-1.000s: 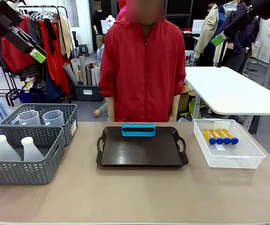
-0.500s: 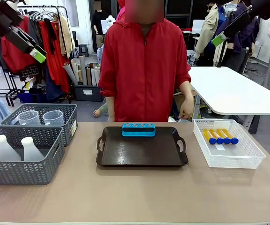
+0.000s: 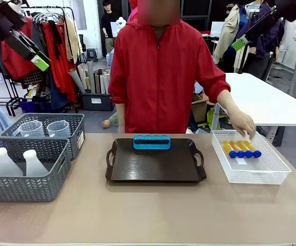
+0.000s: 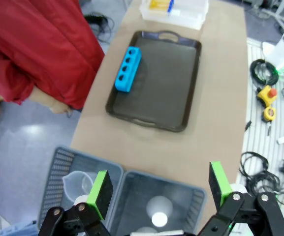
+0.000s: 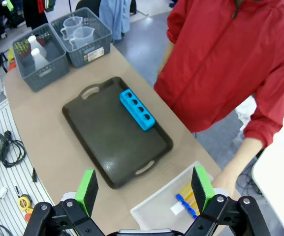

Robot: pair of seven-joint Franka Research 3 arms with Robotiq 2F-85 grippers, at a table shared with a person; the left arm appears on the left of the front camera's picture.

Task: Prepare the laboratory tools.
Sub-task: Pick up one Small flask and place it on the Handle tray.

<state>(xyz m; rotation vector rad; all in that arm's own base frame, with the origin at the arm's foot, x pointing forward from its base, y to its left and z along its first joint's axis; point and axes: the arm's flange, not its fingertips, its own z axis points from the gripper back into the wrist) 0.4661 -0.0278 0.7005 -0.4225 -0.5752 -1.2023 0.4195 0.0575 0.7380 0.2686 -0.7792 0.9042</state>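
Front view: four orange tubes (image 3: 241, 148), blue caps, lying together.

Looked down past the right gripper (image 5: 144, 189), jaws spread wide with nothing held. Saw a dark tray (image 5: 102, 147) lying on the table (image 5: 48, 128), with a blue four-hole rack (image 5: 137, 110) along the tray's edge nearest a person in a red jacket (image 5: 230, 59). Found orange tubes with blue caps (image 5: 187, 192) lying in a white mesh basket (image 5: 151, 211) just beside the tray. Caught the person's hand (image 5: 224, 181) at that basket's far rim. Noted two grey baskets (image 5: 43, 76) past the tray's other end, holding white flasks (image 5: 39, 60) and clear beakers (image 5: 82, 34).
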